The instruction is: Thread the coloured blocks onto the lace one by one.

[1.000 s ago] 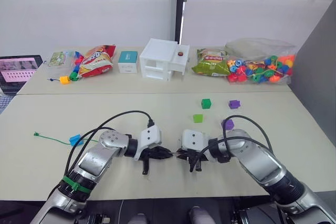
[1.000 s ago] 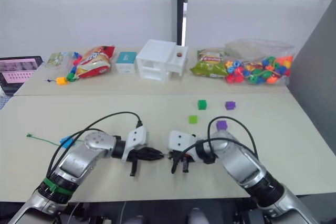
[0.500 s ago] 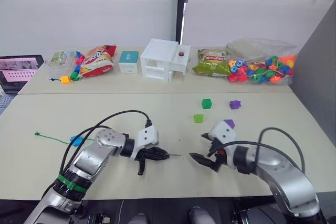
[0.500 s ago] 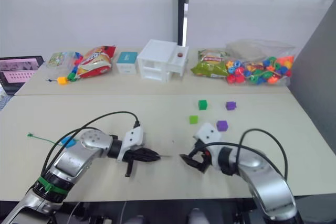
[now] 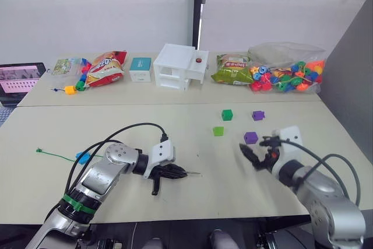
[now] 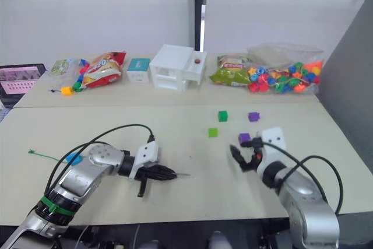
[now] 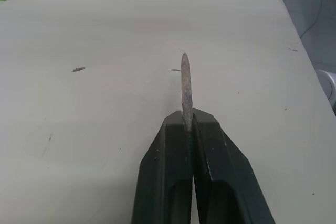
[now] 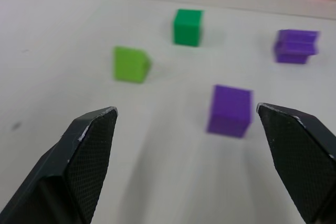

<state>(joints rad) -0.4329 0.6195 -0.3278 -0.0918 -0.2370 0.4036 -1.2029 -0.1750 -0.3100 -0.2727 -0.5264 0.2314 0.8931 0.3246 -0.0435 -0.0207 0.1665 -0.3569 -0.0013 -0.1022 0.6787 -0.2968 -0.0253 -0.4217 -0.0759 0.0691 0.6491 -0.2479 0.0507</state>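
Note:
My left gripper (image 5: 176,172) is shut on the lace's stiff pale tip (image 7: 185,80), which pokes out past the fingers just above the table. The thin green lace (image 5: 55,154) trails off to the left, with a light blue block (image 5: 83,157) on it. Four blocks lie loose to the right: a light green one (image 8: 131,64), a dark green one (image 8: 188,26), and two purple ones (image 8: 230,110) (image 8: 295,45). Close in front of my wide open right gripper (image 5: 256,154) sits the nearer purple block (image 5: 250,137); nothing is between the fingers.
Along the back of the table stand a white box (image 5: 178,66), a teal box (image 5: 140,68), snack bags (image 5: 106,67) (image 5: 231,73), a clear bag of mixed beads (image 5: 288,73) and a short bead string with a yellow cube (image 5: 71,88). A tablet (image 5: 20,79) lies far left.
My right gripper has pulled away from the left gripper, swung right toward the nearer purple block and opened wide. The left gripper has kept its hold on the lace tip.

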